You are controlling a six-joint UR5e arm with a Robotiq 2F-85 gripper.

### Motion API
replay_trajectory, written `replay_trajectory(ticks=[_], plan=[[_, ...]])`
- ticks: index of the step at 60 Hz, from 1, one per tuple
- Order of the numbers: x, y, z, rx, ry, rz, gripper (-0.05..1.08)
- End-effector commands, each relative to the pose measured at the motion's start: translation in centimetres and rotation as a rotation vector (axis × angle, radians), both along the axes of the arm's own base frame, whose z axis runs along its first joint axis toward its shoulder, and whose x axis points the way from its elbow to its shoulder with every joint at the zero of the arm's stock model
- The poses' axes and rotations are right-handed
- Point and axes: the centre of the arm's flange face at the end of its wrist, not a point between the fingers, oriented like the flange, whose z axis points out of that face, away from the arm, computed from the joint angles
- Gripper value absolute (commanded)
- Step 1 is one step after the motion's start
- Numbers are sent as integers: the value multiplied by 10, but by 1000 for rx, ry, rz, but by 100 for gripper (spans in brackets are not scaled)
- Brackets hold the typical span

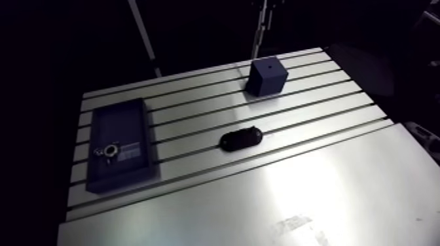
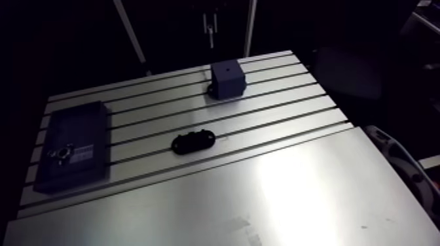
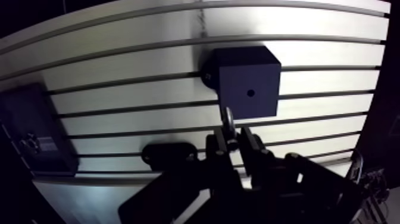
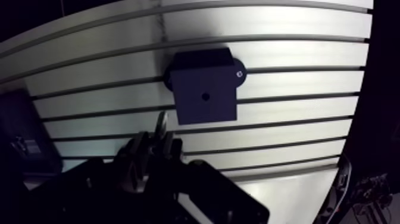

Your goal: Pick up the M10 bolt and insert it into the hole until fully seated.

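In the wrist view my gripper (image 3: 231, 134) is shut on the M10 bolt (image 3: 228, 117), whose shiny shank sticks out past the two fingers (image 3: 247, 142). Just ahead of the bolt's tip stands a dark blue block (image 3: 247, 80) with a small round hole (image 3: 250, 93) in its upper face. The bolt is apart from the block, short of the hole. In the arm view the same block (image 1: 267, 76) stands at the far side of the slotted table (image 1: 314, 118). The gripper cannot be made out there.
A black oval part (image 1: 241, 138) lies mid-table, beside the gripper in the wrist view. A dark flat tray (image 1: 119, 144) with a small metal piece (image 1: 108, 152) rests at the table's left edge. A smooth metal sheet (image 1: 294, 196) covers the near part.
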Motion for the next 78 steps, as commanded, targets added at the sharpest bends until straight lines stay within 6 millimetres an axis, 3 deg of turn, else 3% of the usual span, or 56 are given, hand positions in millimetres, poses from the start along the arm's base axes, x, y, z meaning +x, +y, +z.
replay_trajectory(ticks=[1, 25, 53, 78], plan=[[-16, 9, -9, 13, -11, -8, 108], [-19, 18, -18, -3, -59, -37, 108], [-10, 34, -32, -13, -83, -54, 108], [-1, 36, -41, -11, -76, -56, 108]])
